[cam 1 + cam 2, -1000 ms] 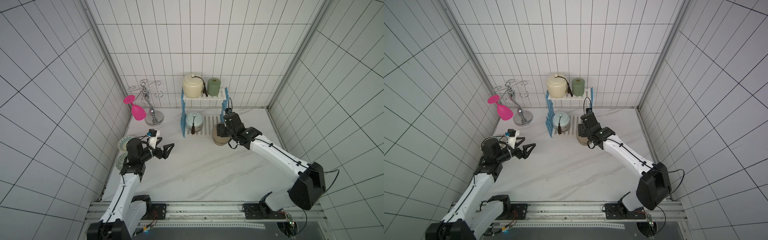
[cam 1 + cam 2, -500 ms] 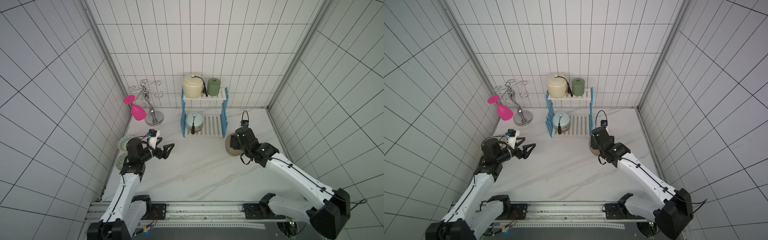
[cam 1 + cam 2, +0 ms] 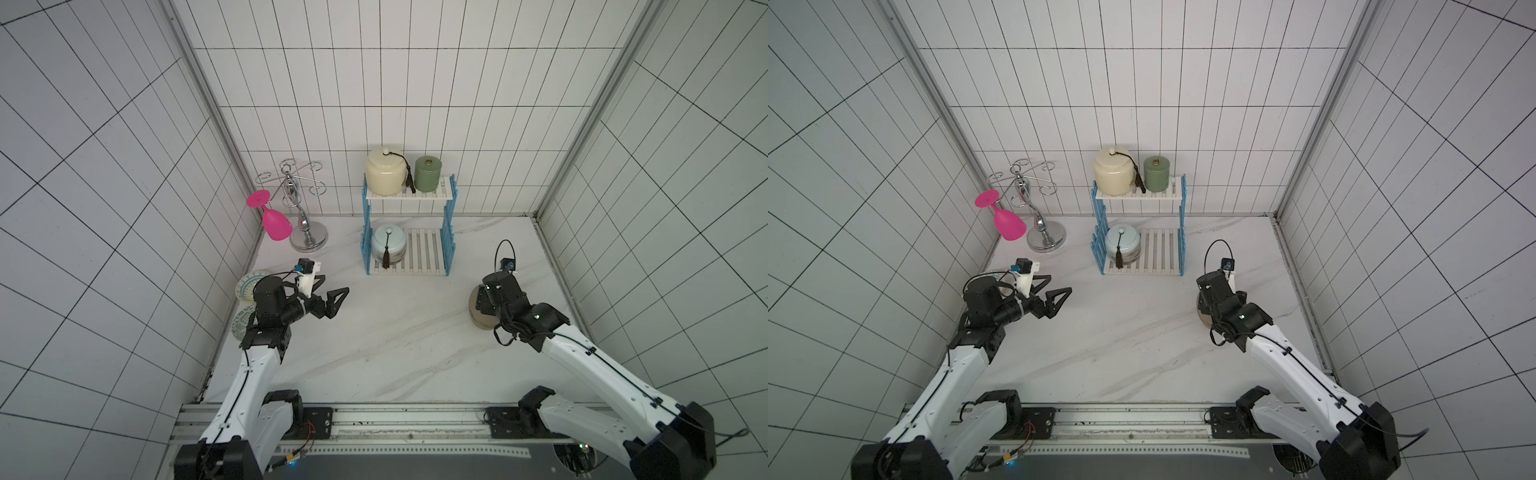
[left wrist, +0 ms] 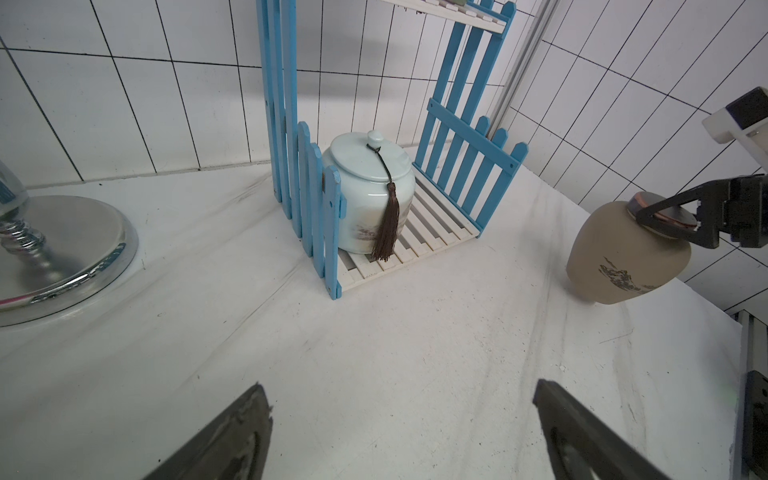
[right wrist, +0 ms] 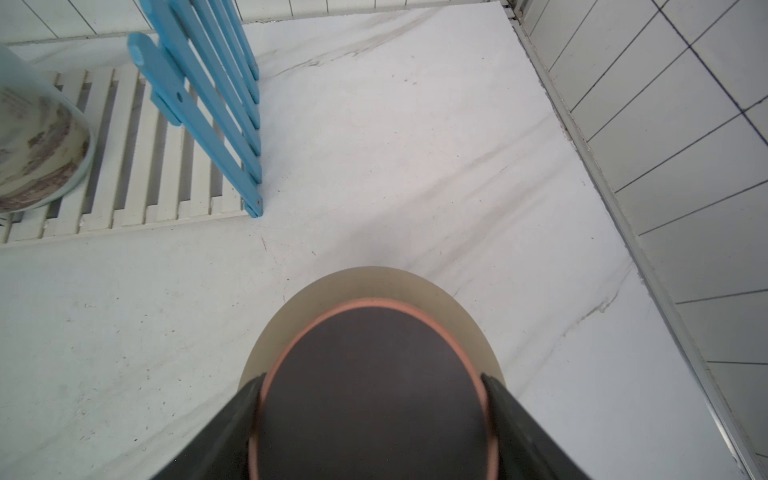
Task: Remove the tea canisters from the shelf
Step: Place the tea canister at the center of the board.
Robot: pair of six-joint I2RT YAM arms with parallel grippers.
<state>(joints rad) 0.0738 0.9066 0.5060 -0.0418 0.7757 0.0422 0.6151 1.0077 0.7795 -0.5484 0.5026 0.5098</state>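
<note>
Left gripper (image 3: 331, 293), centre-left in a top view: jaws wide apart, empty. Mid-frame, shelf (image 3: 449, 232) holds pale blue canister (image 3: 388, 246) on its lower tier. Right of it, right gripper (image 5: 370, 399) is clamped on the lid of tan canister (image 4: 623, 257), which is tilted. Level it, set the base flat, then release. Base contact unclear

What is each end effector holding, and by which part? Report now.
The right end effector grips the tan canister by its brown lid, jaws on opposite sides of the rim. The left end effector is open, holding nothing.
</note>
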